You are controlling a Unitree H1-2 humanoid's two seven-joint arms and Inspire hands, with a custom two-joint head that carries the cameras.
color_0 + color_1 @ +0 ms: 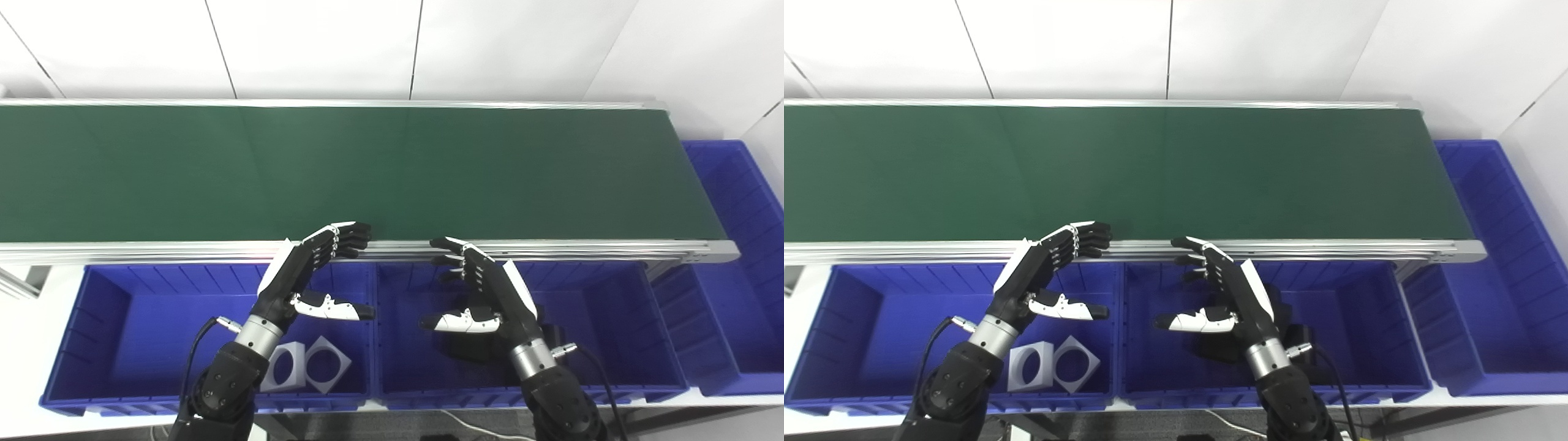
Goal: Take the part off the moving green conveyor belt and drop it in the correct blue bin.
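Note:
The green conveyor belt [367, 171] runs across the view with no part on it. My left hand [309, 269] is open and empty, hovering over the left blue bin [92, 318] with its fingertips at the belt's near rail. My right hand [484, 288] is open and empty over the middle blue bin [612, 318], fingertips also near the rail. Two white square parts with round holes [306, 364] lie in the left bin, beside my left forearm. Dark parts [1292, 334] lie in the middle bin, mostly hidden behind my right hand.
A third blue bin [741, 257] stands at the right end of the belt. An aluminium rail [153, 250] edges the belt's near side above the bins. White wall panels stand behind the belt.

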